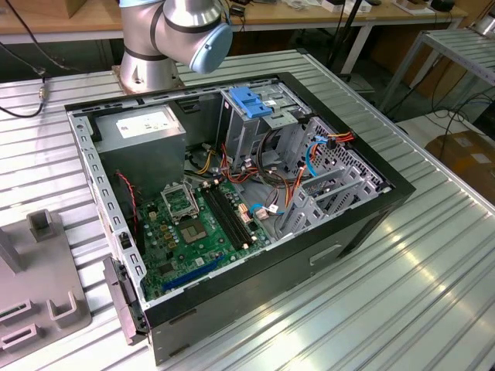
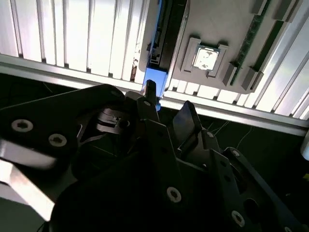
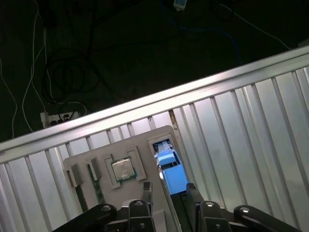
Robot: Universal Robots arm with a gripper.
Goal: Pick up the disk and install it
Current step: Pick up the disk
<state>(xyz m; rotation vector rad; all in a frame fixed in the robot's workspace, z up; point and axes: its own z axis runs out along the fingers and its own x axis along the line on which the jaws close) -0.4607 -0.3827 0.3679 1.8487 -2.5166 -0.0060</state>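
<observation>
In the first wrist view, the gripper (image 3: 168, 188) was seen with its fingers apart, one on either side of the upper end of the disk (image 3: 175, 176); contact could not be confirmed. The disk appeared to be stood on edge in a slot of the grey holder tray (image 3: 140, 140), near the edge of the table (image 3: 231, 121), so that its flat sides were presented to the fingers. Farther off, in the exterior view, the computer case (image 1: 371, 209) was positioned on its side, uncovered, so that the drive cage (image 1: 247, 131) was exposed from above
</observation>
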